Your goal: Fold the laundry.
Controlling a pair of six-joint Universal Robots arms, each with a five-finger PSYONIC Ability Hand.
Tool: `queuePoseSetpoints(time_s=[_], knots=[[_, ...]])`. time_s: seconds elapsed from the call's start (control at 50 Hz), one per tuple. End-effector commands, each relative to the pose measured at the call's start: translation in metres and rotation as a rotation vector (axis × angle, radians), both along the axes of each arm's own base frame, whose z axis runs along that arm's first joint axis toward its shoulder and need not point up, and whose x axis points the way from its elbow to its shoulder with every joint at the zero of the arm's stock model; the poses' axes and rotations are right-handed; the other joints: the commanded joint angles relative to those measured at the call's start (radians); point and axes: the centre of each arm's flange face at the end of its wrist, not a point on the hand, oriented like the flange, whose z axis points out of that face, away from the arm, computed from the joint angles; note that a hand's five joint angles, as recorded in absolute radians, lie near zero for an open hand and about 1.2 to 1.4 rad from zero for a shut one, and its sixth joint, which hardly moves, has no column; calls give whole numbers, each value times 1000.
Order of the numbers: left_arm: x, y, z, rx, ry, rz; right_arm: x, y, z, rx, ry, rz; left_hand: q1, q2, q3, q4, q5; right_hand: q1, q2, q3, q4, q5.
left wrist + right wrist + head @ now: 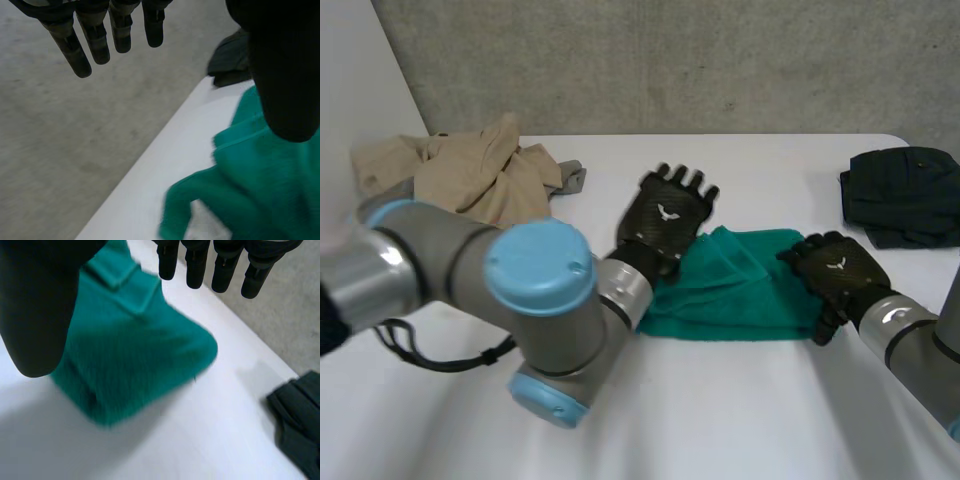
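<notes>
Across the middle of the frame stretched the white table (pixel 740 400), its far edge just behind the clothes. A crumpled beige pile (pixel 470 175) sat at upper left. The green cloth (pixel 740 290) lay at centre, seemingly folded into a rough band. A dark garment (pixel 900 195) lay at upper right.

The left hand (pixel 665 215) was at the cloth's left end, fingers straight and spread, gripping nothing. The right hand (pixel 838 268) was at its right end, fingers likewise straight, thumb apart, also empty.

A loose layer could slip open if either hand dragged it, spoiling the fold. A wide sweep by the right hand might snag the dark garment nearby. The far edge was close, while the near half of the table was bare and offered the most room.
</notes>
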Motion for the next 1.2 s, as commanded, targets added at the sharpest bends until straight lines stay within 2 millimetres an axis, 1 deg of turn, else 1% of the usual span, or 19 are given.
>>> queuePoseSetpoints(time_s=[0.02, 0.14, 0.22, 0.28, 0.36, 0.38, 0.42, 0.44, 0.5, 0.52, 0.58, 0.6, 0.74, 0.86, 0.94, 1.02, 1.1, 1.18, 1.2], knots=[[-18, -4, -30, 29, -24, -46, -4, 2, -8, -21, 38, 0, 16, -1, -7, 4, -18, -56, -40, -37, -38, -44], [-23, -9, -55, 77, -60, -43, -1, 3, -11, -28, 17, 0, 34, 17, 11, 21, 0, -56, -40, -37, -38, -44], [-25, -18, -65, 88, -76, -15, 1, 5, -16, -14, 25, -1, 75, 58, 51, 62, 41, -56, -40, -37, -38, -44], [-22, -29, -65, 79, -78, 52, 0, 4, -17, -17, 33, -9, 160, 143, 137, 147, 126, -56, -40, -37, -38, -44], [6, -74, -65, 63, -76, 296, 2, 4, -17, -21, 38, -1, 225, 208, 201, 212, 191, -56, -40, -37, -38, -44], [20, -87, -61, 55, -79, 383, 3, 5, -17, -21, 38, 3, 219, 202, 196, 206, 185, -56, -40, -37, -38, -44], [29, -93, -60, 57, -85, 430, 7, 7, -16, -24, 37, 16, 207, 190, 184, 195, 173, -46, -30, -27, -28, -34], [30, -93, -58, 56, -86, 433, 8, 8, -16, -25, 38, 20, 198, 181, 175, 186, 164, -31, -15, -12, -13, -19], [25, -78, -49, 58, -79, 375, 10, 10, -18, -19, 39, 28, 154, 137, 131, 142, 120, 37, 53, 55, 54, 48], [21, -68, -39, 51, -68, 334, 11, 10, -19, -19, 39, 30, 140, 123, 116, 127, 106, 51, 67, 70, 69, 63], [14, -52, -26, 44, -52, 271, 12, 11, -20, -20, 40, 35, 104, 87, 81, 92, 70, 98, 114, 117, 116, 110], [11, -42, -24, 46, -53, 241, 12, 11, -20, -20, 41, 34, 98, 81, 75, 86, 64, 107, 123, 126, 125, 119], [1, -12, -13, 41, -49, 167, 8, 6, -24, -24, 48, 6, 93, 76, 69, 80, 58, 295, 311, 313, 313, 307], [-7, -2, -17, 40, -50, 118, 2, 1, -24, -51, 73, -46, 34, 17, 11, 22, 0, 322, 338, 340, 339, 333], [-16, 0, -33, 53, -67, 47, 2, 4, -25, -50, 88, -41, 25, 8, 2, 13, -9, 322, 338, 340, 339, 333], [-29, -6, -47, 46, -68, -8, 3, 8, -27, -41, 94, -33, 31, 14, 8, 18, -3, 322, 338, 340, 339, 333], [-38, -23, -59, 36, -59, 4, 4, 9, -28, -39, 94, -29, 37, 20, 14, 24, 3, 322, 338, 340, 339, 333], [-38, -53, -63, 9, -27, 52, 4, 9, -28, -41, 95, -31, 66, 49, 43, 54, 32, 322, 338, 340, 339, 333], [-35, -73, -61, -12, -5, 102, 4, 9, -28, -41, 95, -31, 148, 130, 124, 135, 113, 322, 338, 340, 339, 333]])
